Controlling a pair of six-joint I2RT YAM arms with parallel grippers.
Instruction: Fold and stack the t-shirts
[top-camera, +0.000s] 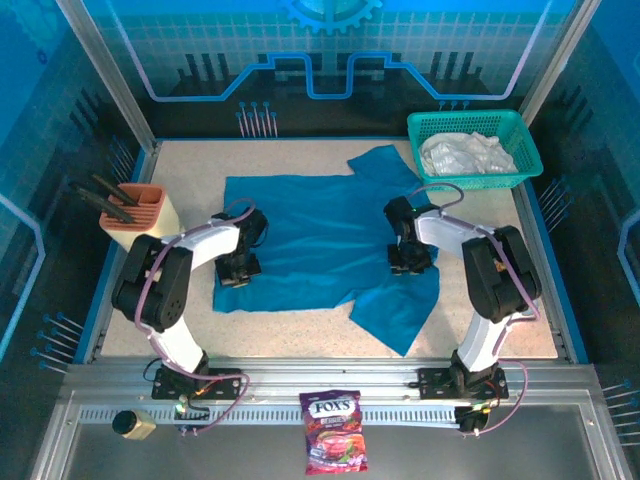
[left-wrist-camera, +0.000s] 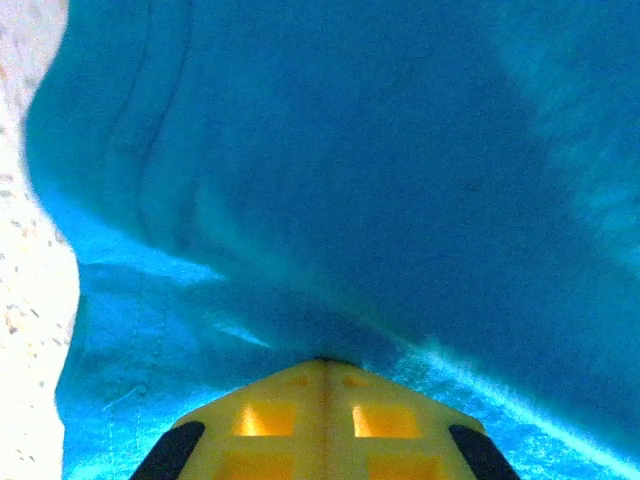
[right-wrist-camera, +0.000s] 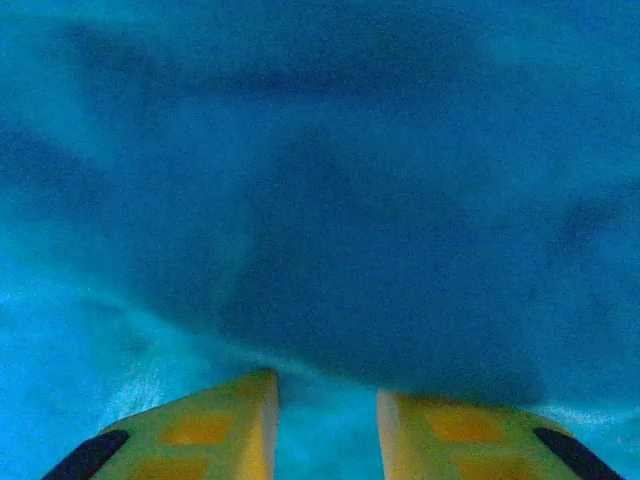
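The left tool (left-wrist-camera: 322, 362) is sitting fully shut, and the teal-blue t-shirt (top-camera: 320, 235) is bunching up right over its tips, so I am reading it as pinching the cloth at the shirt's near-left corner. The right tool (right-wrist-camera: 325, 385) is standing part open, its yellow fingers (right-wrist-camera: 235, 425) apart with teal cloth lying in the gap and draping just ahead of them. Whether it is gripping anything, I cannot tell. The shirt is lying spread mostly flat on the table (top-camera: 190, 175), stretching between the two tools. One sleeve-like flap is flopping out on the near side of the right tool, and another is sticking out beyond it. Step in hand, as I am judging it: taking hold for the first fold of the teal shirt, with nothing folded or stacked yet. The next move is calling for the right tool to pinch down firmly on a single edge of cloth. Both tools then need to lift together, level, and carry their side across without dragging or twisting the rest. Further out, beyond the right tool and off to its right, a whitish plastic bag (top-camera: 465, 153) is lying crumpled inside the mesh basket (top-camera: 470, 118), well apart from both tools.
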